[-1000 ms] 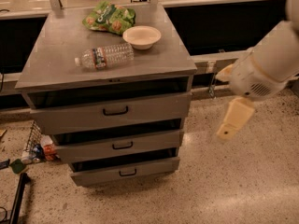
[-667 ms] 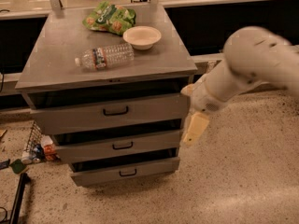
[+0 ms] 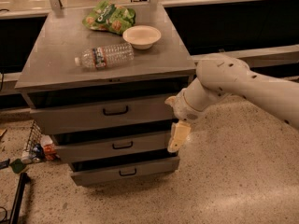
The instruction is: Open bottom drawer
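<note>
The bottom drawer (image 3: 122,171) is the lowest and narrowest grey front of the cabinet, with a small black bar handle (image 3: 127,172). It looks shut or nearly so. My gripper (image 3: 178,136) hangs from the white arm (image 3: 233,80) at the cabinet's right front corner, level with the middle drawer (image 3: 114,145). It is above and to the right of the bottom drawer's handle and does not touch it.
On the cabinet top (image 3: 56,73) lie a plastic water bottle (image 3: 103,55), a white bowl (image 3: 141,36) and a green snack bag (image 3: 109,17). The top drawer (image 3: 105,111) is the widest. Small clutter (image 3: 32,150) lies on the floor at the left. Speckled floor (image 3: 224,181) spreads right.
The arm has swung left from the open floor to the cabinet's right front corner, and the gripper now hangs in front of the middle drawer's right end.
</note>
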